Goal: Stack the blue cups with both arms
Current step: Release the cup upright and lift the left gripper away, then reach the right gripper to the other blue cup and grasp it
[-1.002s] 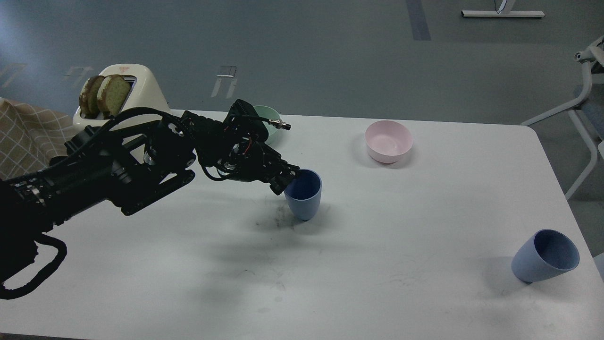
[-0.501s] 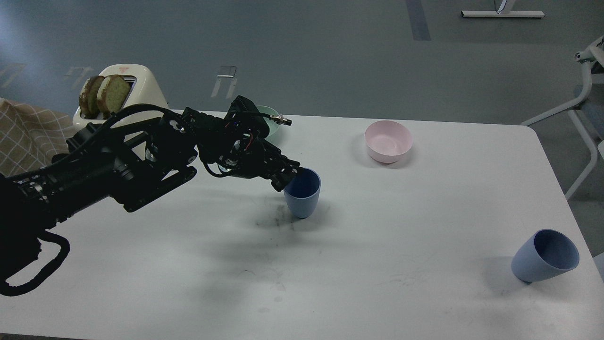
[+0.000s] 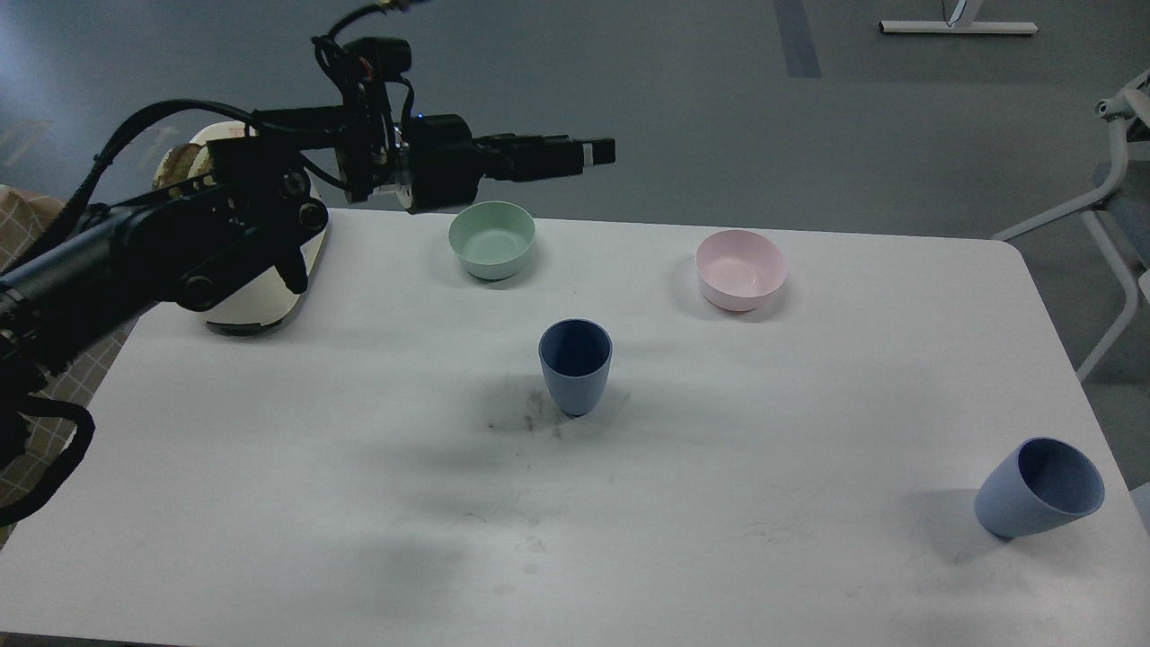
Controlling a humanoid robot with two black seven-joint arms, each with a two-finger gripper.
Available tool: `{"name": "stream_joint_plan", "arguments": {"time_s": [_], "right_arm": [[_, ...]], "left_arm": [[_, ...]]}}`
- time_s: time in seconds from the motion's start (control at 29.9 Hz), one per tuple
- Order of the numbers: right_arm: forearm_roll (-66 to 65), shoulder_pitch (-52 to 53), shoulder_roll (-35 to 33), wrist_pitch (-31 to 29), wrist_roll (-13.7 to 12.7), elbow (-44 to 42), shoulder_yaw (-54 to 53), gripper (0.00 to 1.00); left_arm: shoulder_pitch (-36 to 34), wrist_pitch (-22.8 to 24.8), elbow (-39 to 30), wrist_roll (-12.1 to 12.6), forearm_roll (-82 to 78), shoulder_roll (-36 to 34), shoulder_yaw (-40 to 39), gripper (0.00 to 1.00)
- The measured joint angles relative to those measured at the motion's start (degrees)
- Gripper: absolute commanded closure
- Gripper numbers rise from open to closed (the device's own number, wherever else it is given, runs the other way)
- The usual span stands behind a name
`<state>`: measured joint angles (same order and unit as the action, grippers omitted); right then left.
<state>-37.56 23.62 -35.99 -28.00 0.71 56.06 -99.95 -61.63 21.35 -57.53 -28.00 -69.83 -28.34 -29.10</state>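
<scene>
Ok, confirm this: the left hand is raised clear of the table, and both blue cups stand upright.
Confirmed. The head view shows the left hand raised clear of the table and the centre cup upright, and the cup near the right edge is upright too.

Left gripper (image 3: pixel 600 153) released the slate blue cup (image 3: pixel 575 366) and rose well clear, now high above the table and in front of the mint-green bowl (image 3: pixel 491 239), which is uncovered. Cup settled upright after leaning slightly under the grip.
</scene>
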Motion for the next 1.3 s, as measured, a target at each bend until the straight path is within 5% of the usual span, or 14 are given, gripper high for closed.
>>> {"name": "stream_joint_plan", "arguments": {"time_s": [0.2,0.57,0.9,1.3], "right_arm": [[-7.5,-2.1,-5.4,0.0,-0.1,9.3,1.7,0.0],[-39.3,-10.1,-13.4,0.0,0.1,27.3,4.9,0.0],[-54.2,-15.7,-16.6,0.0,0.1,36.2,18.1,0.0],[-60.4,-25.5,-21.5,0.0,0.3,37.9,19.4,0.05]], "left_arm": [[5.7,0.0,0.2,0.0,24.6,-1.2,-13.2,0.02],[16.7,0.0,2.8,0.0,43.3,2.2,-28.7,0.02],[19.2,0.0,8.4,0.0,43.6,3.3,-28.6,0.02],[19.3,0.1,7.4,0.8,43.0,3.8,-27.0,0.02]]}}
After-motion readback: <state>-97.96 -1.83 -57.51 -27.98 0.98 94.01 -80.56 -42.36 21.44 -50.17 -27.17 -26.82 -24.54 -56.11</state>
